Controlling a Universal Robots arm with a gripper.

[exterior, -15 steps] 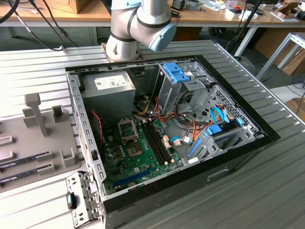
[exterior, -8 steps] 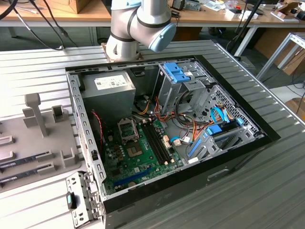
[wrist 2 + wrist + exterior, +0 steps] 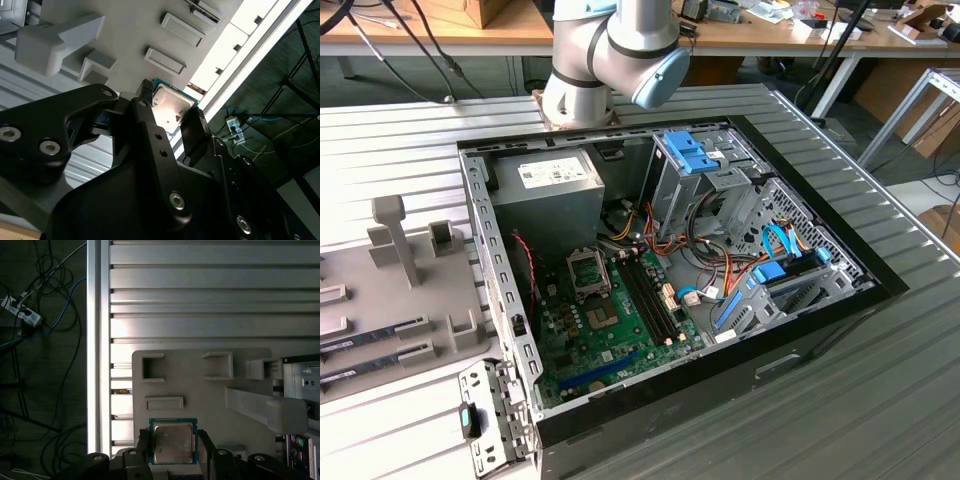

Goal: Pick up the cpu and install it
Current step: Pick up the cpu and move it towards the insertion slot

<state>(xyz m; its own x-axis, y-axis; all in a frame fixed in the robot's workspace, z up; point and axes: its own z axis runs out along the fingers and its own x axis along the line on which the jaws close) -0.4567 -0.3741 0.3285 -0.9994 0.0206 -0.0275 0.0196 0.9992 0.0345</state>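
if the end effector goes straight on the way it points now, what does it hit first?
Most likely the grey fixture plate: in both wrist views it lies ahead of the end effector, below the cpu held between the fingers.

Ribbed silver-grey aluminium table top point(image 3: 880, 400), slatted, spanning the scene. Pale wooden workbenches point(image 3: 430, 30) along the far side, one on a white metal leg point(image 3: 840, 78). Grey tubular metal frame point(image 3: 908, 112) at the exterior view's far right. Dark floor point(image 3: 45, 405) beyond the table edge in the first wrist view, strewn with loose cables point(image 3: 47, 267) and a white power strip point(image 3: 20, 312). Strong light glares off the slats near that edge.
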